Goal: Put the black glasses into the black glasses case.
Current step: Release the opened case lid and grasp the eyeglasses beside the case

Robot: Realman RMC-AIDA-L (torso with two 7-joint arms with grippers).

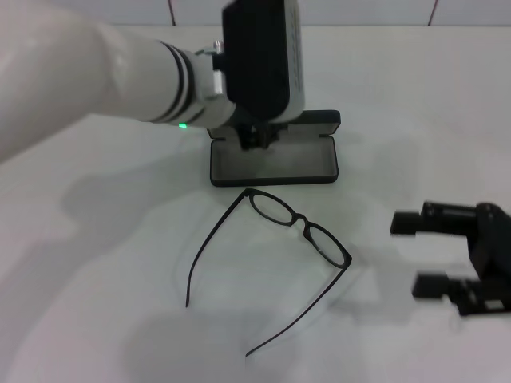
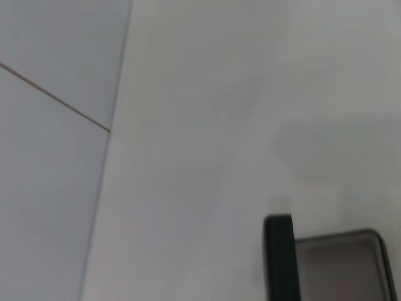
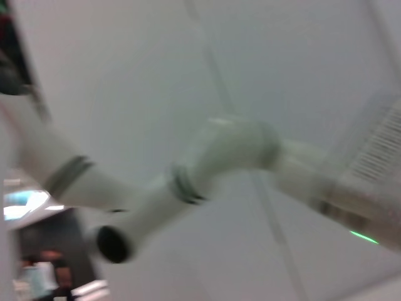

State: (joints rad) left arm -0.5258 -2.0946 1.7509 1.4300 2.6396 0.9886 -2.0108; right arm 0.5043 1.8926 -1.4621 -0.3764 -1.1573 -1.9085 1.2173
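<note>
The black glasses [image 1: 297, 221] lie on the white table with both temple arms unfolded, pointing toward the near edge. The black glasses case [image 1: 272, 160] stands open just behind them, its grey lining showing and its lid raised at the back. My left gripper [image 1: 254, 141] hangs over the case's left part, well above the lining. In the left wrist view, the case's lining [image 2: 341, 266] and a black edge [image 2: 279, 257] show. My right gripper [image 1: 419, 254] is open and empty, held high at the right of the glasses.
The white table [image 1: 96, 263] spreads to the left and in front of the glasses. The left arm [image 1: 88, 72] crosses the upper left. The right wrist view shows that arm [image 3: 213, 163], blurred.
</note>
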